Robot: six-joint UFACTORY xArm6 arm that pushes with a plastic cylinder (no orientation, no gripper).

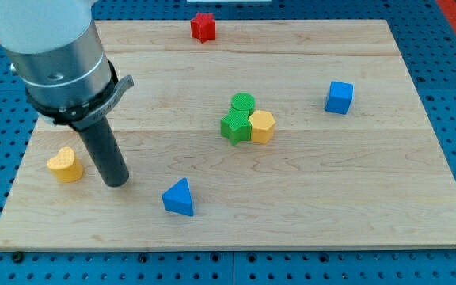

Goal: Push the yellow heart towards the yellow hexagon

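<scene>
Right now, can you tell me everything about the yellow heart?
The yellow heart is a small, chunky block, plain yellow with a smooth look, lying flat on the wooden board near the view's left edge. Nothing touches it. My tip stands just to its right with a small gap. The yellow hexagon sits far off to the right.

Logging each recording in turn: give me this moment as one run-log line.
my tip: right of yellow heart, apart | yellow hexagon: mid-board, touching green blocks | blue triangle: lower right of tip | heart far from hexagon
</scene>
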